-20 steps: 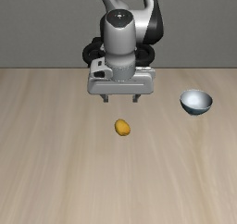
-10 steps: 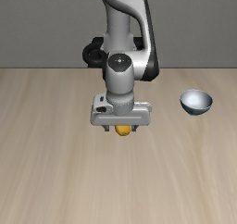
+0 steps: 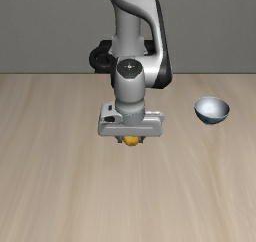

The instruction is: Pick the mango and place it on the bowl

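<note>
The mango (image 3: 131, 141), small and orange-yellow, lies on the wooden table (image 3: 60, 186) near the middle of the exterior view. My gripper (image 3: 131, 138) is down over it, pointing straight down, and its grey hand covers the fruit's top. The fingers sit close against the mango from both sides, so only its lower part peeks out between them. The bowl (image 3: 211, 110), round and silver-grey, rests on the table toward the exterior view's right, well apart from the gripper.
The arm's column (image 3: 135, 26) rises behind the gripper at the far side of the table. A grey wall stands behind the tabletop's far edge.
Since a second ago, the gripper dropped from above the table down onto the mango. In the last half second its fingers drew in against the fruit. The bowl stayed put.
</note>
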{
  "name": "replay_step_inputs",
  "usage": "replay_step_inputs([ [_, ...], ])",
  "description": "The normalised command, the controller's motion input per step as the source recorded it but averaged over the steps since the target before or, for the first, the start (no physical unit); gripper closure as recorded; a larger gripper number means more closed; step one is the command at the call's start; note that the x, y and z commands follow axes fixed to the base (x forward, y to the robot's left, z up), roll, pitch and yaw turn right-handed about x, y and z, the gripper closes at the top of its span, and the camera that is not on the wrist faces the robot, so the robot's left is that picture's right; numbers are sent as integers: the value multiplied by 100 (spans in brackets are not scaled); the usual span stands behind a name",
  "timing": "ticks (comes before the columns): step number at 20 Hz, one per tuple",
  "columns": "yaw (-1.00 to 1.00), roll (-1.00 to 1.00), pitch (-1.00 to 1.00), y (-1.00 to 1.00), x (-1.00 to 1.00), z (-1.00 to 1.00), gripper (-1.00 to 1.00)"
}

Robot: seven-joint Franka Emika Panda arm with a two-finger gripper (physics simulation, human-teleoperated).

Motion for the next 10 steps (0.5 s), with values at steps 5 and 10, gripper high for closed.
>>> replay_step_inputs([
  [5, 0, 0, 0, 0, 0, 20, 100],
  [10, 0, 0, 0, 0, 0, 100, 100],
])
